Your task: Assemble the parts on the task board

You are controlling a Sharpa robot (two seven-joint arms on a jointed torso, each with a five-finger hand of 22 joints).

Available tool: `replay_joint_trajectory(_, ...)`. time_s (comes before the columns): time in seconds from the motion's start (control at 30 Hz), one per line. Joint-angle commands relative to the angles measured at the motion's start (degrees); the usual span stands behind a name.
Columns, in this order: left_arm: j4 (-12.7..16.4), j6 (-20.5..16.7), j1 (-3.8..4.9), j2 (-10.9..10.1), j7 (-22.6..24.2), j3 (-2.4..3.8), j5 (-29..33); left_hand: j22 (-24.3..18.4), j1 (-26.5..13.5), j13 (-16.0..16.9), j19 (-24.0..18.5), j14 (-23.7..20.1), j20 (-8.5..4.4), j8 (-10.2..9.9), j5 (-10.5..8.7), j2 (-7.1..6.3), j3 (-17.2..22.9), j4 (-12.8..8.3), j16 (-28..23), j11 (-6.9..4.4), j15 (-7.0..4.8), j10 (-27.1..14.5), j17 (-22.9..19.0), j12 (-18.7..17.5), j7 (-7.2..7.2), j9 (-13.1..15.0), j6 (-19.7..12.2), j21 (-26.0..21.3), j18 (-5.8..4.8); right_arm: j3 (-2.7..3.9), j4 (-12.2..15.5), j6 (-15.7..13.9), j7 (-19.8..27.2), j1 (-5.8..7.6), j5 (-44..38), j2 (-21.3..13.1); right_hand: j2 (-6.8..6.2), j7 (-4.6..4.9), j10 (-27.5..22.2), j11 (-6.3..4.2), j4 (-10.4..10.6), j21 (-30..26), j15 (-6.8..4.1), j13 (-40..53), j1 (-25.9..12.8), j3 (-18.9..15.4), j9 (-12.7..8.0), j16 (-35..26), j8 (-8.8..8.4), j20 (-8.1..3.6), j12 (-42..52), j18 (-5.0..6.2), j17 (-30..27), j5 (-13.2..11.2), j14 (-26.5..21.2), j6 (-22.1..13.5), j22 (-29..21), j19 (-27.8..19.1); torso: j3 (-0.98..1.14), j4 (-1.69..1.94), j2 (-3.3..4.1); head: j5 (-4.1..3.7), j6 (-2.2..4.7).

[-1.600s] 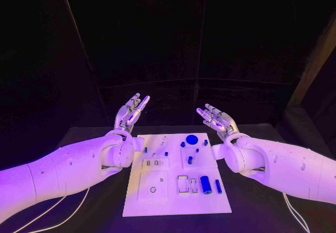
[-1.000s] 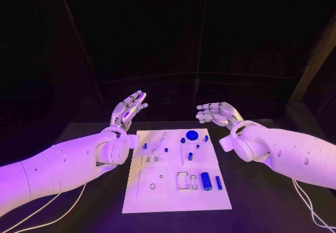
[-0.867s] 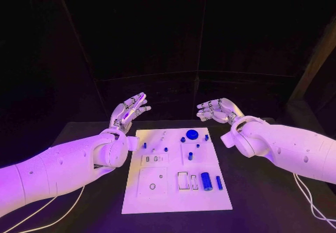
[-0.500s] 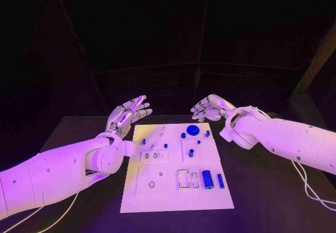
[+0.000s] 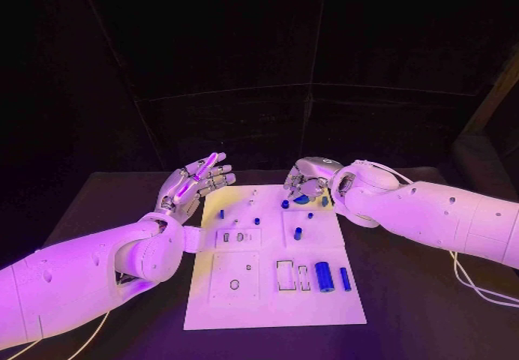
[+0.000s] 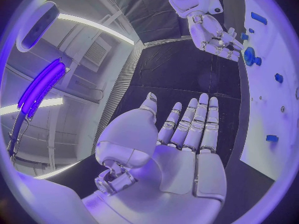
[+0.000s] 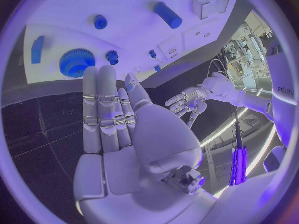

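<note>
1. I see the black table (image 5: 411, 300), with the white task board (image 5: 265, 300) lying flat in its middle, long side running away from the robot.
2. The right arm (image 5: 443, 214) comes in from the right and bends toward the board's far right corner. The left arm (image 5: 76, 274) lies along the board's left side.
3. The right hand (image 5: 306, 180) hangs over the far right corner of the board. In the right wrist view its fingers (image 7: 99, 109) lie straight and side by side, pointing at the board, with nothing between them and the thumb: released, empty. No fingertip touches the board.
4. The left hand (image 5: 195, 184) is raised beside the board's far left corner, off the board. In the left wrist view the palm (image 6: 181, 164) is flat, fingers extended, holding nothing: released.
5. The blue gear (image 7: 76, 62) stands at the board's far right corner, just past the right fingertips. In the head view the right hand covers most of it.
6. The large blue cylinder (image 5: 325, 277) lies on the near right part of the board, with a thinner blue bar (image 5: 345, 279) just to its right.
7. A small blue peg (image 5: 298, 233) stands mid-board. More small blue pegs (image 5: 256, 220) are scattered on the far half.
8. White rectangular slots (image 5: 284, 275) sit just left of the large cylinder.
</note>
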Motion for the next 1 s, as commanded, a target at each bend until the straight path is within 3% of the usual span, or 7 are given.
replay_joint_trajectory(0.03,1.03,1.69,0.17,-0.24,7.52,0.07,0.04,0.07,0.66,0.07,0.98,0.46,0.02,0.21,0.23,0.17,0.25,-0.21,-0.25,-0.04,-0.05,0.77,-0.11,0.39,6.92,-0.05,0.58,0.39,0.52,0.07,0.26,3.95,-2.39,0.28,-6.59,0.31,0.18,-0.04,-0.79,0.17,-0.08,1.36,0.12,0.07,-0.55,-0.25,-0.04,1.8,-0.21,0.19,-0.11,0.63,1.32,-0.07,1.62,-0.56,0.88,-0.86,-0.04,0.27,0.98,-0.14,-0.04)
replay_joint_trajectory(0.1,1.47,1.84,0.22,-0.43,7.46,0.07,0.05,0.06,0.71,0.07,1.11,0.55,0.02,0.2,0.23,0.2,0.3,-0.27,-0.28,-0.05,-0.07,0.91,-0.13,0.38,6.92,-0.06,0.71,0.42,0.54,0.08,0.27,4.67,-3.02,0.36,-7.31,0.51,0.13,-0.04,-1.02,0.2,-0.12,3.0,0.16,0.09,-0.57,-0.33,-0.03,3.27,-0.19,0.28,-0.07,0.54,2.34,-0.1,1.27,-0.78,2.4,-0.85,-0.05,0.29,1.13,-0.11,-0.22)
replay_joint_trajectory(0.23,1.92,1.91,0.33,-0.76,7.38,0.07,0.05,0.03,0.72,0.06,1.0,0.56,0.02,0.19,0.23,0.2,0.3,-0.28,-0.28,-0.05,-0.07,0.87,-0.13,0.36,6.92,-0.07,0.64,0.37,0.54,0.08,0.02,5.51,-3.94,0.44,-8.43,0.94,0.09,-0.11,-0.94,0.17,-0.02,5.41,0.17,0.12,-0.81,-0.46,-0.02,6.21,-0.18,0.35,-0.03,0.22,5.21,0.01,1.12,-0.9,5.23,-0.32,-0.07,0.22,1.44,-0.3,0.22)
replay_joint_trajectory(0.5,2.06,1.85,0.44,-0.85,7.24,0.07,0.6,-0.06,0.93,0.02,1.06,0.58,0.03,0.03,0.24,0.29,0.47,-0.5,-0.44,-0.01,-0.06,0.82,-0.23,0.2,6.98,-0.16,0.42,0.32,0.54,0.07,-1.28,7.11,-4.68,0.48,-10.24,2.03,0.11,-0.17,-1.37,0.21,-0.07,8.57,0.24,0.08,-0.85,-0.45,-0.02,10.32,-0.18,0.44,-0.12,-0.2,9.21,0.25,0.85,-0.99,8.86,0.3,0.04,0.39,1.67,-0.52,-0.18)
replay_joint_trajectory(0.9,2.39,1.9,0.67,-1.13,6.87,0.08,1.05,-0.16,1.12,-0.01,1.07,0.6,0.04,-0.09,0.24,0.37,0.65,-0.72,-0.59,0.02,-0.03,0.72,-0.33,0.04,7.0,-0.21,0.36,0.25,0.52,0.06,-2.2,8.39,-4.39,0.49,-10.9,3.09,0.72,-0.25,-1.31,0.17,-0.07,11.22,0.25,0.11,-0.52,0.05,0.02,13.41,-0.07,0.51,-0.01,-0.55,12.1,0.4,0.54,-0.7,11.9,0.82,0.13,0.5,2.12,-0.28,-0.29)
replay_joint_trajectory(1.0,2.45,1.95,0.73,-1.18,6.76,0.08,1.06,-0.2,1.14,-0.02,1.01,0.58,0.04,-0.13,0.24,0.39,0.68,-0.75,-0.63,0.02,-0.02,0.62,-0.35,-0.01,7.01,-0.23,0.27,0.21,0.52,0.06,-2.36,8.75,-4.33,0.49,-10.92,3.25,1.2,-0.36,-1.15,0.09,-0.12,11.53,0.2,0.1,-0.31,0.45,0.04,13.58,-0.01,0.5,0.01,-0.53,12.06,0.51,0.28,-0.43,12.08,0.63,0.15,0.51,2.26,0.13,-0.33)
